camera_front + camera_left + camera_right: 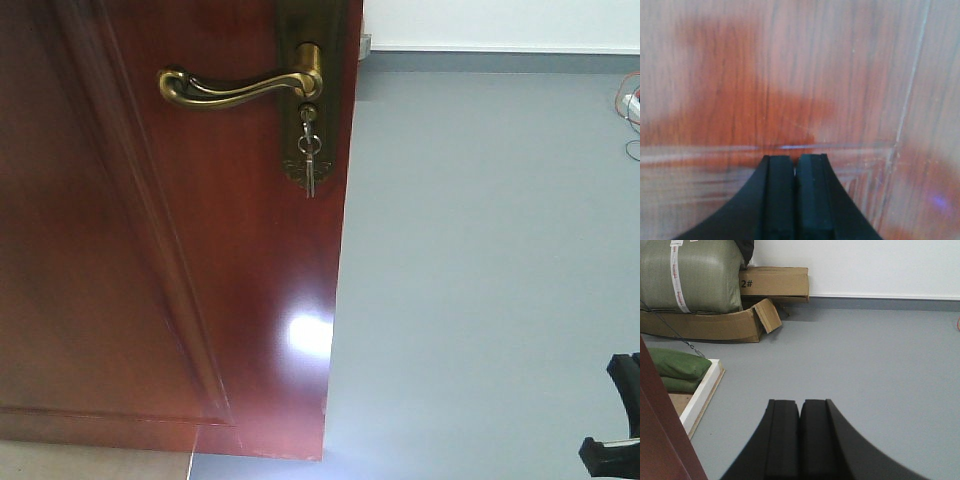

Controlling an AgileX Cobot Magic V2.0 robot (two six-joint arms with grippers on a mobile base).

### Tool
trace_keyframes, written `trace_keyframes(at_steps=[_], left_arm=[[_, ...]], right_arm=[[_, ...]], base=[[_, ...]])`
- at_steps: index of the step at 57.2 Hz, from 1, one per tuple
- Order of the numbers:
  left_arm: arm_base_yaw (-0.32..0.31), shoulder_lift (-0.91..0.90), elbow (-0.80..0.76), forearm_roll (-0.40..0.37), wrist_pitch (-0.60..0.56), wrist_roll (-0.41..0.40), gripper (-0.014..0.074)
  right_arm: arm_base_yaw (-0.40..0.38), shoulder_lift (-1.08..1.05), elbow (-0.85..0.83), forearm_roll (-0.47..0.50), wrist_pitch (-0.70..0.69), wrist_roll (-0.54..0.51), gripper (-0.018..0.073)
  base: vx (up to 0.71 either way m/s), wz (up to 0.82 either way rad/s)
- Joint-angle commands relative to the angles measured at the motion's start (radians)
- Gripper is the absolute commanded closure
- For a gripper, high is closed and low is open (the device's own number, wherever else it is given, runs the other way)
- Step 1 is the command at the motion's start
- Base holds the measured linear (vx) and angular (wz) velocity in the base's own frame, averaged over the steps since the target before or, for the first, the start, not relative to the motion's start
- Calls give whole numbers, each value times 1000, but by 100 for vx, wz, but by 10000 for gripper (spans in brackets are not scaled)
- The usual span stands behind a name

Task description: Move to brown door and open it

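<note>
The brown door (150, 250) fills the left half of the front view, its free edge running down the middle. A brass lever handle (240, 85) sits at the top, with keys (308, 160) hanging from the lock below it. My left gripper (795, 159) is shut and empty, very close to the door panel (790, 75). My right gripper (800, 402) is shut and empty, pointing over the grey floor (865, 355) past the door edge (660, 430). A black part of the right arm (615, 420) shows at the front view's lower right.
Beyond the door lie cardboard boxes (772, 282), a big green wrapped bundle (690, 275), green bags (675, 365) on a white-edged board (702, 395), and a white wall with grey skirting (880, 302). Cables (628, 105) lie at the far right.
</note>
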Motion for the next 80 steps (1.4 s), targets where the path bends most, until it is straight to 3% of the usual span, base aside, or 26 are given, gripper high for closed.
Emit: trace_keyframes(at_steps=[1,26,29,34,39,41,44,49,59,66,80], left_arm=[[-3,-13,-36,-14,-21,-2,600],[-3,-13,-36,-11,-22,-2,600],[-3,-13,-36,21,-21,-2,600],[-3,-13,-36,162,-2,-22,600],[-3,-13,-36,355,47,-119,600],[-3,-13,-36,476,73,-198,600],[-3,-13,-36,597,92,-296,600],[-3,-13,-36,837,95,-538,600],[-3,-13,-36,1188,6,-922,600],[-3,-13,-36,1308,-61,-1071,600],[-3,-13,-36,1321,-79,-1082,600]], right_arm=[[1,-6,3,-4,-82,-9,559],[1,-6,3,-4,-82,-9,559],[1,-6,3,-4,-82,-9,559],[1,-6,3,-4,-82,-9,559],[1,-6,3,-4,-82,-9,559],[1,-6,3,-4,-82,-9,559],[1,-6,3,-4,-82,-9,559],[1,-6,3,-4,-82,-9,559],[1,-6,3,-4,-76,-9,559],[1,-6,3,-4,-76,-9,559],[1,-6,3,-4,-77,-9,559]], base=[[0,0],[0,0],[0,0],[0,0],[0,0],[0,0],[0,0],[0,0],[0,0],[0,0],[0,0]])
